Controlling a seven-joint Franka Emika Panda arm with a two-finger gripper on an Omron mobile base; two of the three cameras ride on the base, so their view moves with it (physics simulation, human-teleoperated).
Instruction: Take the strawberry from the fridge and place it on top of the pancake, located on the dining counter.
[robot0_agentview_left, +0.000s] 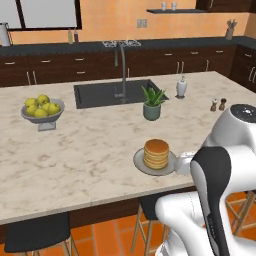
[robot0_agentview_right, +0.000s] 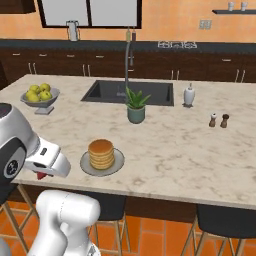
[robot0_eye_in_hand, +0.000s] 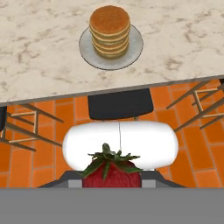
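- The small red strawberry with its green leafy crown sits between the two dark fingers of the gripper, whose jaws are clamped on it from either side; from the right base camera a bit of red peeks out under the white hand.
- The held strawberry hangs off the near edge of the counter, short of the golden-brown stack of pancakes, above the orange tiled floor and a black stool seat.
- The pancake stands on a round grey plate, close to the near edge of the wide beige marbled dining counter.
- Beyond the pancake stands a small green plant in a grey-green pot, and behind that the dark sink with its tall curved tap.
- Far left of the pancake, a grey bowl of yellow-green apples rests on the same counter.
- To the right and further back from the pancake are a white soap dispenser and two small shakers.
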